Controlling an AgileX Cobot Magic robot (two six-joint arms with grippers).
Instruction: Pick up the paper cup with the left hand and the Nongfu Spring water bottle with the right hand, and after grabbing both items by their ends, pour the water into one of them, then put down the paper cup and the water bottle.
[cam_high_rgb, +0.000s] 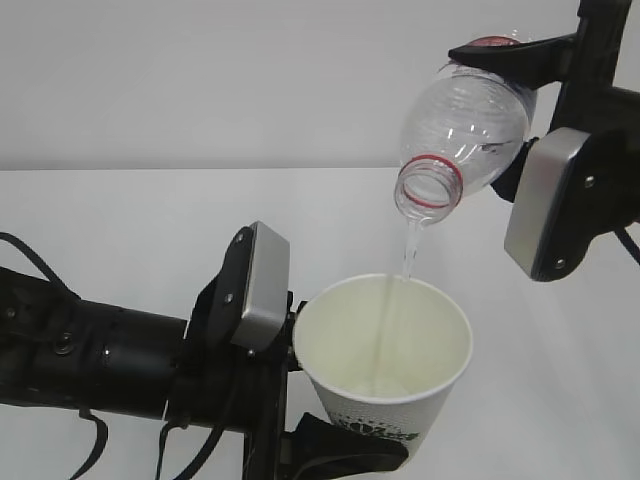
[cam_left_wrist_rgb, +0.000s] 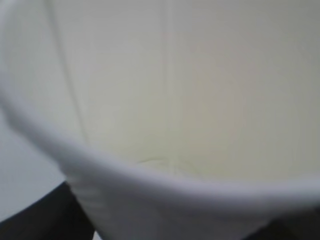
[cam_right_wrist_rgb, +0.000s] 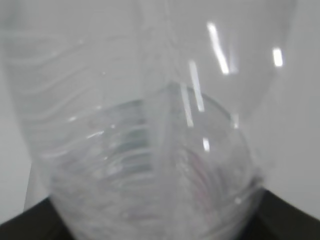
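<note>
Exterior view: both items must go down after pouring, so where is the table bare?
Bare white table stretches behind the left hand, and more lies right of the paper cup, beneath the right hand. The middle is crowded: the Nongfu Spring water bottle pours the water there.

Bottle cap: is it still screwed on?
No, the water bottle has a bare open mouth, and the water streams from it into the paper cup.

In the exterior view the paper cup (cam_high_rgb: 385, 350) loses its base and part of its logo behind a dark finger. The water bottle (cam_high_rgb: 465, 125) hides its label behind the right hand (cam_high_rgb: 560, 150), itself cropped at the top and right. Both wrist views are blurred close-ups of the cup wall and the bottle
</note>
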